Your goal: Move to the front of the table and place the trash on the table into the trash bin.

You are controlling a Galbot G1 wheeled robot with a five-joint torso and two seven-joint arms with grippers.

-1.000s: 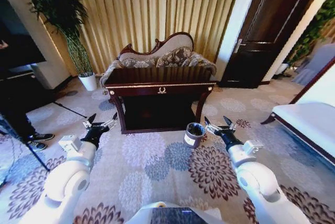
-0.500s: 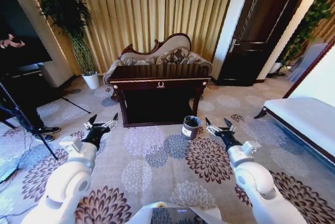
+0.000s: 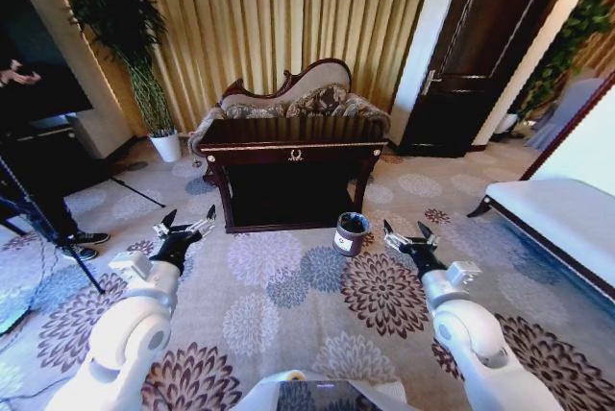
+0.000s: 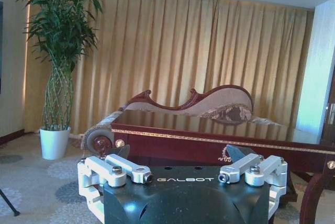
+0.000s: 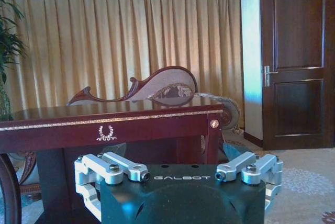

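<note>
The dark glossy table with gold trim and a gold emblem stands ahead of me across the patterned carpet, and it also shows as the table and the table in the wrist views. The trash bin is in view. The small round dark trash bin with a white label sits on the floor by the table's front right leg. My left gripper is held low at the left, open and empty, seen close as the left gripper. My right gripper hangs open just right of the bin, seen close as the right gripper.
A carved-back sofa stands behind the table before gold curtains. At the left are a potted plant, a tripod leg and a person's shoes. A dark door and a white bench are at the right.
The view of the room has hardly shifted since a second ago, so the camera has held still. Both arms hold the same open pose, and the right gripper sits slightly farther right.
</note>
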